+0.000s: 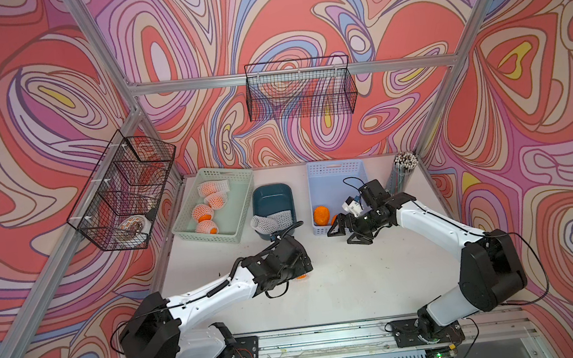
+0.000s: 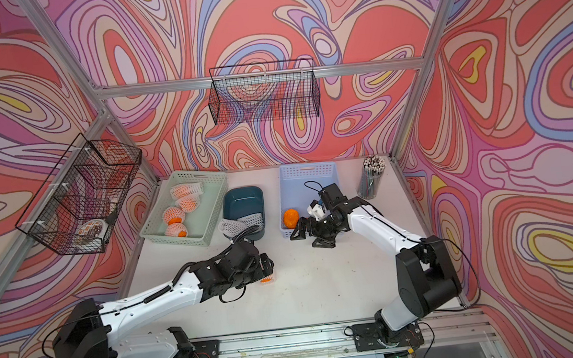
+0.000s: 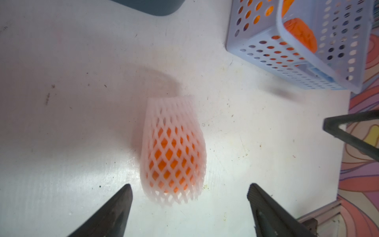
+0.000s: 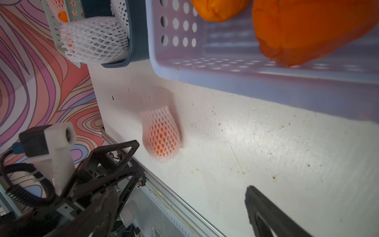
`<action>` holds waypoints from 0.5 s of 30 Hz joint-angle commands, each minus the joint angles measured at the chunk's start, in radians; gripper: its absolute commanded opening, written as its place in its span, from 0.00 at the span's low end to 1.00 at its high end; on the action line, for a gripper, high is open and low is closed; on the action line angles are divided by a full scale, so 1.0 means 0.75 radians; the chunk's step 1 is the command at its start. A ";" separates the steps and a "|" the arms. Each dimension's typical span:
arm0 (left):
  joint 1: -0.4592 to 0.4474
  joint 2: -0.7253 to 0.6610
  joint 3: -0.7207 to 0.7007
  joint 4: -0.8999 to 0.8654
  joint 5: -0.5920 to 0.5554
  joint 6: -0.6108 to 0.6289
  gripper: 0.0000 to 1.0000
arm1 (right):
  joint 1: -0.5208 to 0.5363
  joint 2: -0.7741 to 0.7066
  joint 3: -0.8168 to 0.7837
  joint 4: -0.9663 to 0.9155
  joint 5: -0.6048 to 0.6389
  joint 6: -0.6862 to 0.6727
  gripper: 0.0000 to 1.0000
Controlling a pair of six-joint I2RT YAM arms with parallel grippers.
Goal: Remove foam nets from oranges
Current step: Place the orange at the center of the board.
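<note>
A foam net [image 3: 173,131] is lying on the white desk [image 3: 71,123], an orange [image 3: 168,164] being enclosed in its wider end. It is being flanked, without contact, by the spread fingers of the left hand [image 3: 189,189], nothing being pinched. The right hand [image 1: 346,235] is being held wide apart and empty at the near edge of the blue basket [image 1: 334,171], where two bare oranges [image 1: 321,216] are lying. More netted oranges [image 1: 203,212] are sitting in the green basket [image 1: 233,199]; empty nets [image 1: 264,223] are being held in the teal tub [image 1: 272,197].

White table [image 1: 359,280]: 3 bins [image 1: 208,238], netted orange [image 3: 173,147]
</note>
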 commanded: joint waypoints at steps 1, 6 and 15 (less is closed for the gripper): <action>0.041 -0.109 -0.050 -0.066 0.004 -0.062 0.91 | 0.042 0.059 -0.006 0.051 -0.026 0.020 0.98; 0.141 -0.289 -0.160 -0.032 0.084 -0.087 0.87 | 0.145 0.146 0.038 0.093 -0.036 0.032 0.97; 0.259 -0.324 -0.278 0.095 0.273 -0.076 0.80 | 0.266 0.296 0.101 0.210 -0.061 0.040 0.91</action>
